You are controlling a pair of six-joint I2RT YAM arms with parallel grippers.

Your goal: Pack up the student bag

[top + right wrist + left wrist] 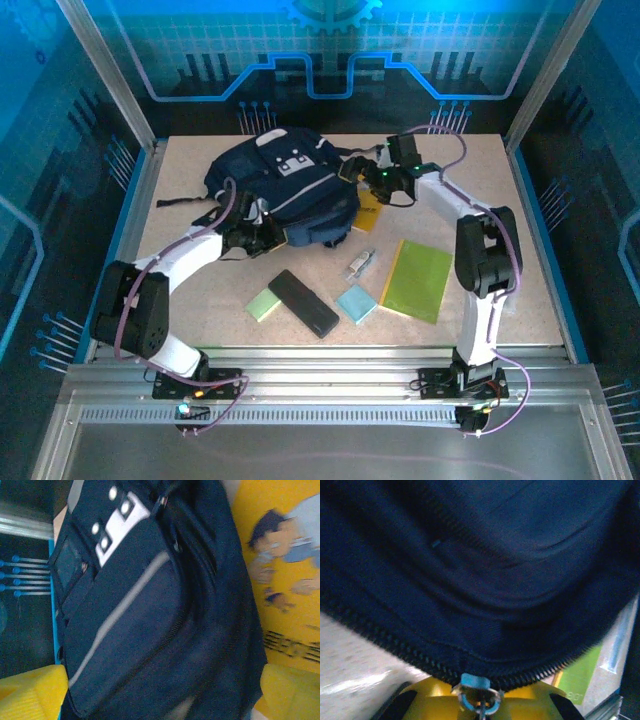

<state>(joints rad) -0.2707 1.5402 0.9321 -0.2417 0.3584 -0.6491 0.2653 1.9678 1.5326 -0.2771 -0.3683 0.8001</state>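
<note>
Student bag (pixel 285 185) lies flat at far centre-left of desk (pixel 185 165). Yellow book (pixel 368 212) sits against its right edge.

Left hand (pixel 250 237) pinched narrow at bag's near edge, apparently on zipper pull (pixel 476 684). Right hand (pixel 385 180) spread wide over bag's right side, holding nothing.

Likely step: open main compartment for book. Cannot tell how far zipper is open.

To do well:
- draw pull along line of teeth, not upward
- right hand pins fabric beside zipper so bag does not slide
- watch for fabric catching in slider

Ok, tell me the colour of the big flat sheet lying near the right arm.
The sheet is plain lime green; the top external view shows it best.
</note>
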